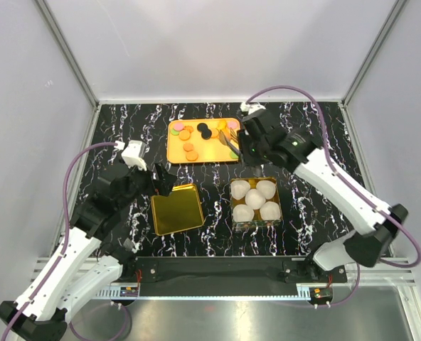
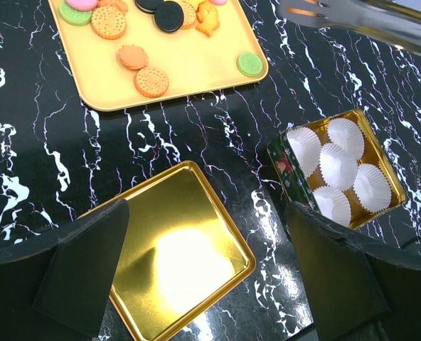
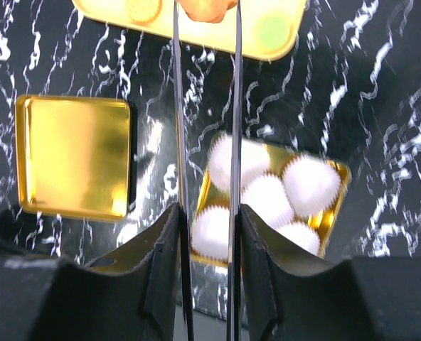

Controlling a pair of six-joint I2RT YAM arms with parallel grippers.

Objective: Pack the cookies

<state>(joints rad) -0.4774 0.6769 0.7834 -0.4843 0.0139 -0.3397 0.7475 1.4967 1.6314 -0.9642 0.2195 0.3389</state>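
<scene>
All the cookies (image 2: 151, 82) but one lay on one orange tray (image 1: 210, 153) at the far middle of the table (image 1: 125, 128). I counted two black, two green, at least one pink and about six orange. Those at the far edge overlapped, so I couldn't be sure of the total.

My right gripper (image 3: 207, 213) was clamped on a single pair of metal tongs (image 3: 234, 106). Their two blades stood apart over the tray's right end, with an orange cookie held up between the tips.

On the near side of the tray sat one gold tin (image 2: 395, 186) holding five white paper cups (image 2: 337, 165). To its left one gold lid (image 1: 176, 209) lay flat, with strips of bare surface between tray, tin and lid. My left gripper (image 1: 162, 182) hung over the lid's far edge, fingers spread wide.

The black, white-veined tabletop ran out to pale walls (image 1: 196, 50) framed by aluminium posts.
</scene>
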